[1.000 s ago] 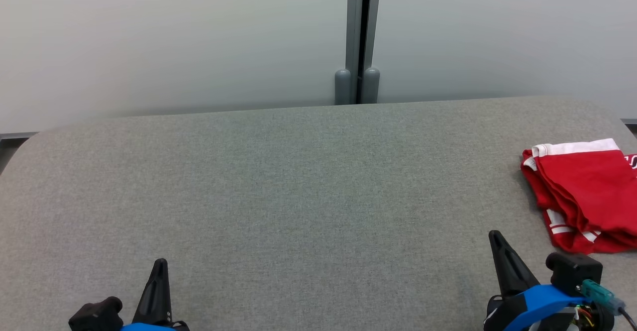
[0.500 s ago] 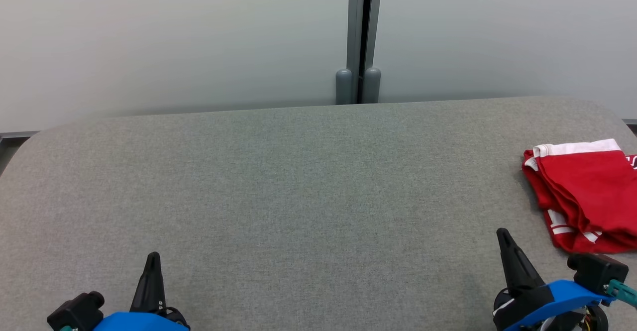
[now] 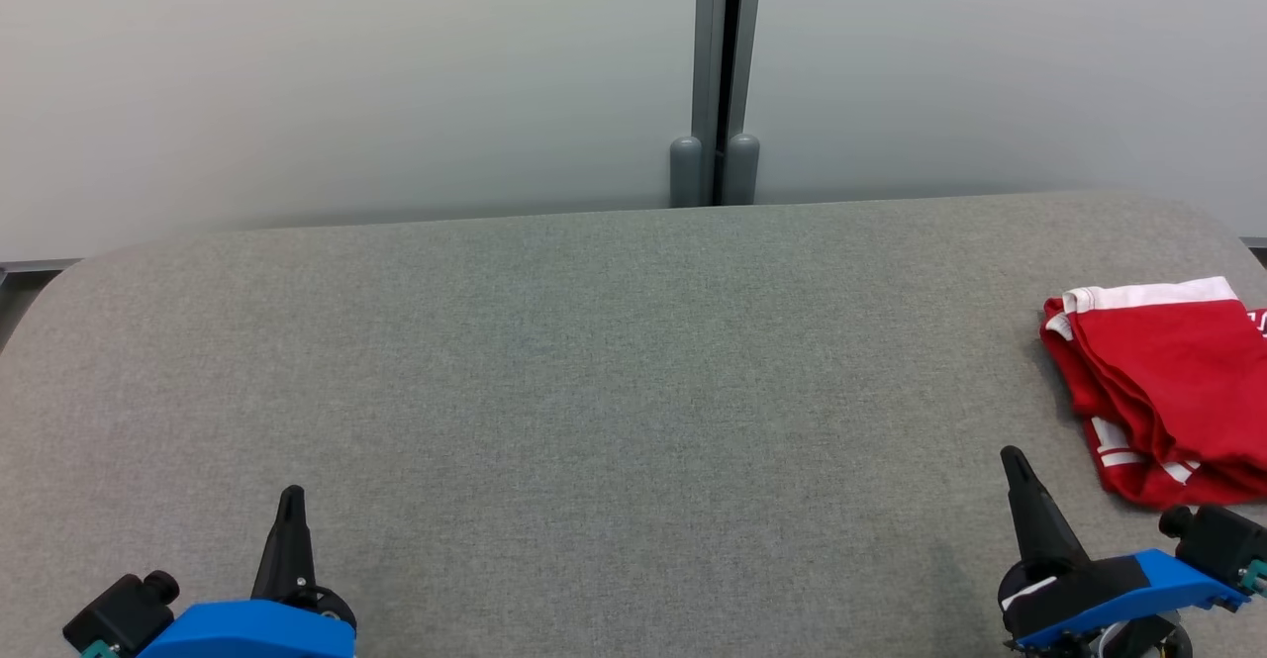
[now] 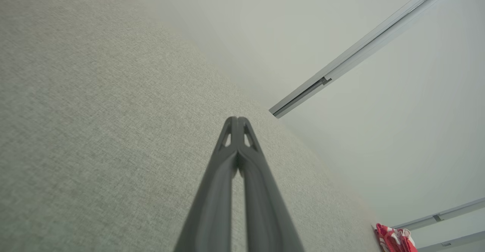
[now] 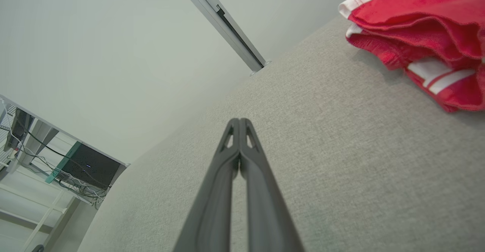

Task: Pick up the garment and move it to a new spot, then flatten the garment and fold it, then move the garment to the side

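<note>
Grey fabric table [image 3: 594,361] is shown, with a folded red-and-white garment [image 3: 1158,381] unmoved at three o'clock. The left gripper [image 3: 290,500] and right gripper [image 3: 1018,465], fingers pressed together, have been shifted slightly outward. The task is judged finished.

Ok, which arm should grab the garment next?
Right, probably: the right gripper is close beside the garment at the right end of the table; the left gripper is at the opposite end.

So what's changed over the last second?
The left gripper slid a little left and the right gripper a little right, beside the garment. Nothing was grasped or released. Both stayed shut and empty, and the folded garment lay unmoved at the right end of the table.
</note>
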